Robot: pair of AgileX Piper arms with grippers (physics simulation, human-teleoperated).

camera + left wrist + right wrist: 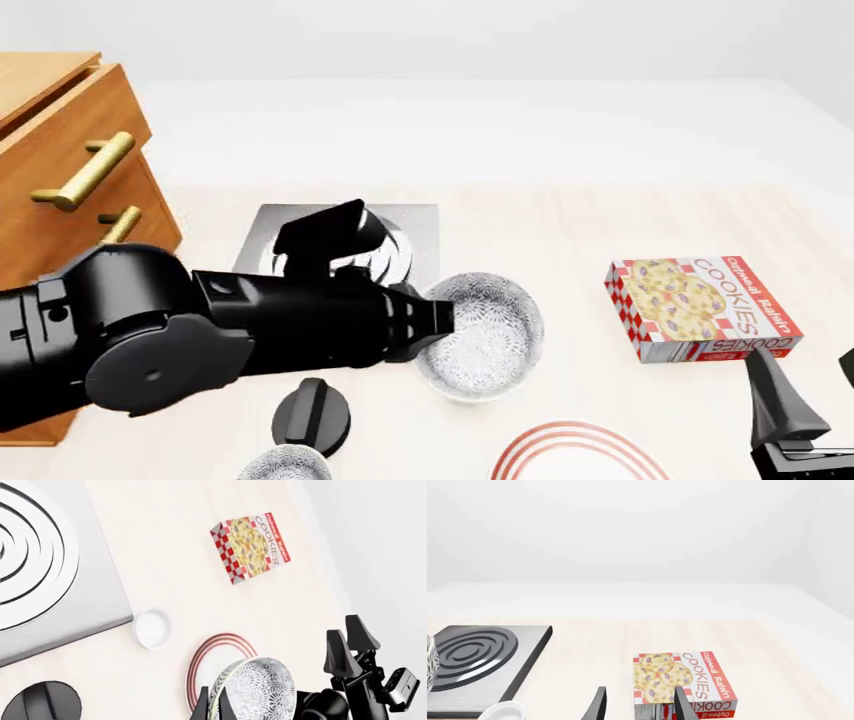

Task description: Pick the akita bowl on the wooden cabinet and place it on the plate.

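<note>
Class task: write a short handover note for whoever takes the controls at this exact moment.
Left gripper: shut on the rim of the speckled bowl, held in the air between the stove slab and the plate.
Right gripper: open, holding nothing, near the cookie box.
Done: bowl is off the wooden cabinet.
Left: carry the bowl over the plate, lower it, release. A second speckled bowl sits at the near edge; leave it.

A simulated kitchen — a pale wood table (561, 215) carries a stove slab (480, 667), with a cookie box (703, 308) beside it and a wooden cabinet (60, 170) at its other side.
</note>
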